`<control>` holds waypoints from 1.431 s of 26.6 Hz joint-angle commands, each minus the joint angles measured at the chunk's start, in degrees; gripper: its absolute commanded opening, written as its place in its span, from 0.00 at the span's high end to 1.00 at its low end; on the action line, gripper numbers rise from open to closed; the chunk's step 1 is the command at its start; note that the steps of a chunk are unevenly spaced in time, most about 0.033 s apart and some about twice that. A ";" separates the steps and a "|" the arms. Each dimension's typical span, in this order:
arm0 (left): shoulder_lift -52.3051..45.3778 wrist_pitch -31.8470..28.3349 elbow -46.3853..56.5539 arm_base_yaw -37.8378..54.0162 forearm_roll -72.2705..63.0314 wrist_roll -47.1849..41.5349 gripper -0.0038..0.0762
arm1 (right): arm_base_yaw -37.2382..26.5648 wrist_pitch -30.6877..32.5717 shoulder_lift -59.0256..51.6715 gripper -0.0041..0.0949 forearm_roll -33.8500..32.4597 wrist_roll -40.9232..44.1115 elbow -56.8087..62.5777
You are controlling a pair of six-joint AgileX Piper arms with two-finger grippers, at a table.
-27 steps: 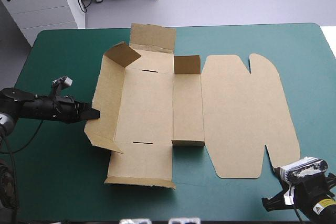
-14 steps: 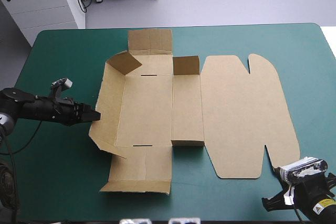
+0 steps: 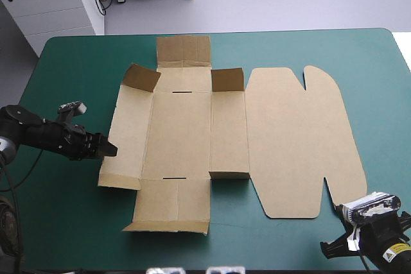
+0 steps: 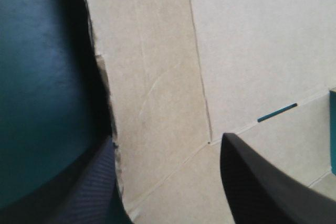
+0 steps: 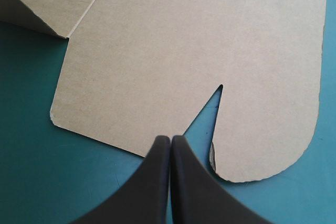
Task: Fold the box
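Lying opened out on the table's teal-green cover, the box, a cut sheet of brown board, reaches from left of the middle to near the right edge. Its broad lid panel, with 2 rounded ears and 2 notches, lies flat on the right. Left of it come a narrow strip and then the base panel, marked by 2 thin slots. The left side panel lies nearly flat, its outer edge toward the table's left edge. 2 small flaps stand up on the far side, 1 at the left side panel's far end, 1 at the narrow strip's. A far flap points to the table's far edge and a near flap to its near edge.

The left gripper, with 2 broad black fin-shaped fingers, sits low at the left side panel's outer edge. Its fingers are spread well apart, 1 over the board, the other at the board's edge on the cover's side; I cannot tell whether either touches.

The right gripper sits by the table's near right corner, black fingers pressed together in 1 pointed arch, gripping nothing, aimed at the notch in the lid panel's near edge.
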 commanded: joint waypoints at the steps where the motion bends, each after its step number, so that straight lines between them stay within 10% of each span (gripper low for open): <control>1: -2.07 1.41 -3.92 -0.19 1.65 -3.45 0.42 | 0.24 -3.43 0.57 0.97 0.87 0.04 -1.37; 18: -2.21 -5.80 -8.70 1.44 19.80 -16.51 0.42 | 0.24 -3.43 0.57 0.97 0.87 0.04 -1.37; 27: 3.26 5.29 -8.70 8.68 -4.02 0.98 0.34 | 0.24 -3.43 0.57 0.97 0.87 0.04 -1.37; 38: 10.13 5.21 -2.83 8.41 -6.55 3.96 0.34 | 0.24 -3.43 0.57 0.97 0.87 0.04 -1.37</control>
